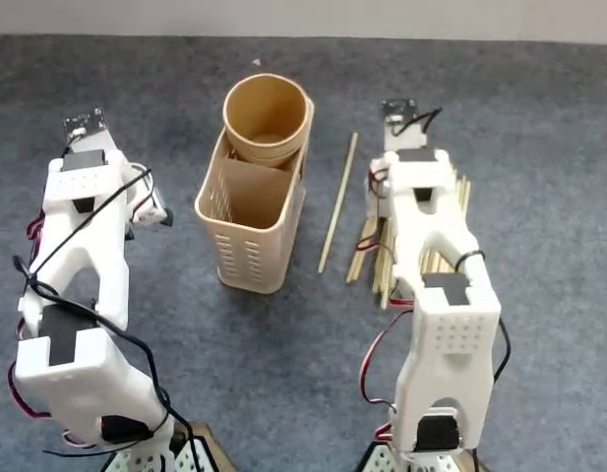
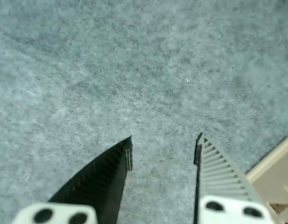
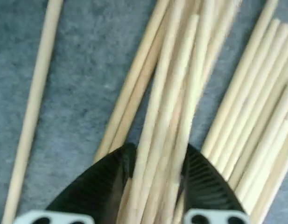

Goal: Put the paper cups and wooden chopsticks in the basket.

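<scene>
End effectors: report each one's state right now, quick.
Left end effector: open, holding nothing.
Right end effector: closing on a bunch of wooden chopsticks.

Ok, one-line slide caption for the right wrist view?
Black right end effector closing on several pale round wooden chopsticks from the pile on grey carpet; one stray chopstick lies apart.

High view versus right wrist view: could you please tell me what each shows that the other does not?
High view, not the wrist: the basket with cups in its far compartment, and the left arm. Right wrist, not the high: the right gripper closing around a few chopsticks from the pile. Both: that pile, the single chopstick lying apart from it, and the carpet.
</scene>
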Controlling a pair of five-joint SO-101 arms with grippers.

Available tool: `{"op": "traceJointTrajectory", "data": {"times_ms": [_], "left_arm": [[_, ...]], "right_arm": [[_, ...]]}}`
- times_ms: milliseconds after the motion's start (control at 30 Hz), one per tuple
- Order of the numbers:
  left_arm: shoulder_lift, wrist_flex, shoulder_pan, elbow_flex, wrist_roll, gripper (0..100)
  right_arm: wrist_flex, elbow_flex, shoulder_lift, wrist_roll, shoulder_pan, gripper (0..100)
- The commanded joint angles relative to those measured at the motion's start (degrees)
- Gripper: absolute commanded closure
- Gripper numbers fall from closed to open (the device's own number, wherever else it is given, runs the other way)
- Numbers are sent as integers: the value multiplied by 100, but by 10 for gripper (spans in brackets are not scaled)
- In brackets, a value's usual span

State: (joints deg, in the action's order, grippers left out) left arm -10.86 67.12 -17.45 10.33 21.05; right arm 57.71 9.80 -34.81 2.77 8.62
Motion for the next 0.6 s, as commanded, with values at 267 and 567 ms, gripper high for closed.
{"op": "traceJointTrajectory", "data": {"times_ms": [267, 567], "left_arm": [[66, -176, -31, -13, 18, 775], [66, -176, -31, -13, 18, 775]], "right_arm": [[708, 1218, -13, -26, 40, 954], [1833, 2853, -22, -26, -119, 993]]}}
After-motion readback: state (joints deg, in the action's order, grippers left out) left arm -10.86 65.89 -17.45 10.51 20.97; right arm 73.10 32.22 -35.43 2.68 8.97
